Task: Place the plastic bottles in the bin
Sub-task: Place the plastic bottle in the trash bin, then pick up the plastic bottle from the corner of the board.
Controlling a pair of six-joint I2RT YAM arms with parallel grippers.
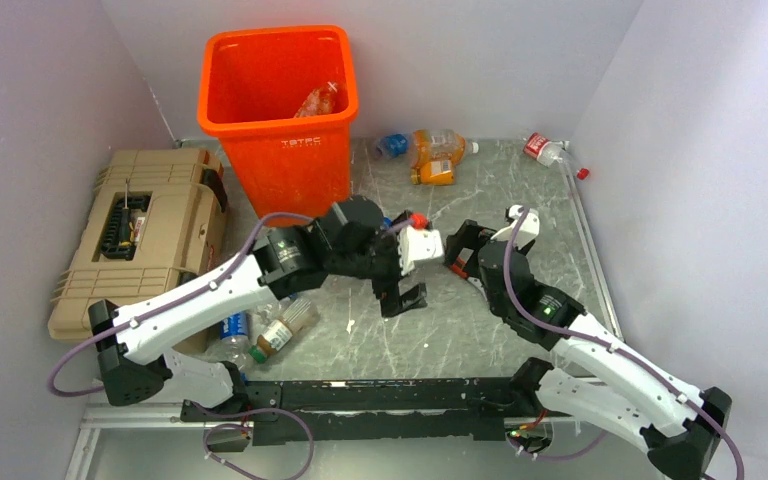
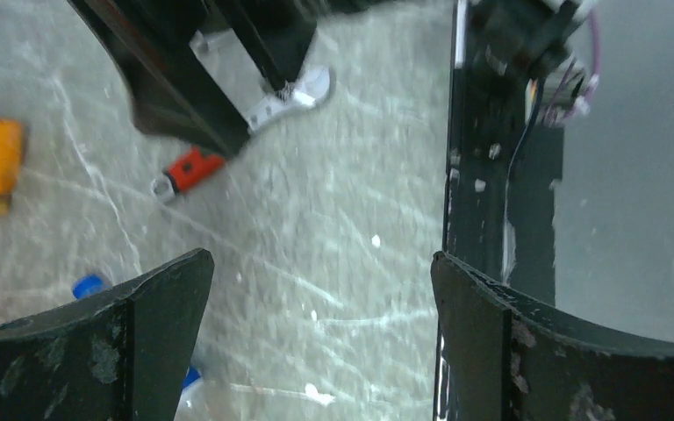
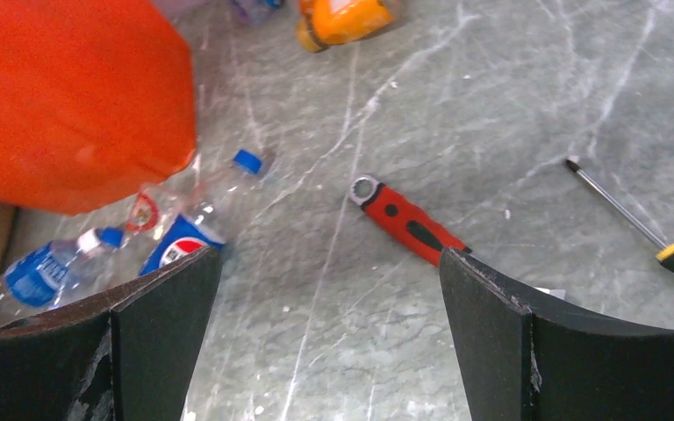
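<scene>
Overhead, a grey marbled table sits boxed in by plain pale walls, with the orange bin at back left just beside a tan toolbox and one bottle lying inside the bin. Loose plastic bottles: orange ones and a red-label one by the back wall, a Pepsi bottle at the bin's foot, two more bottles under the left arm, plus a red-handled wrench and a screwdriver mid-table. Left gripper and right gripper hang over the middle, jaws spread wide, nothing between them.
</scene>
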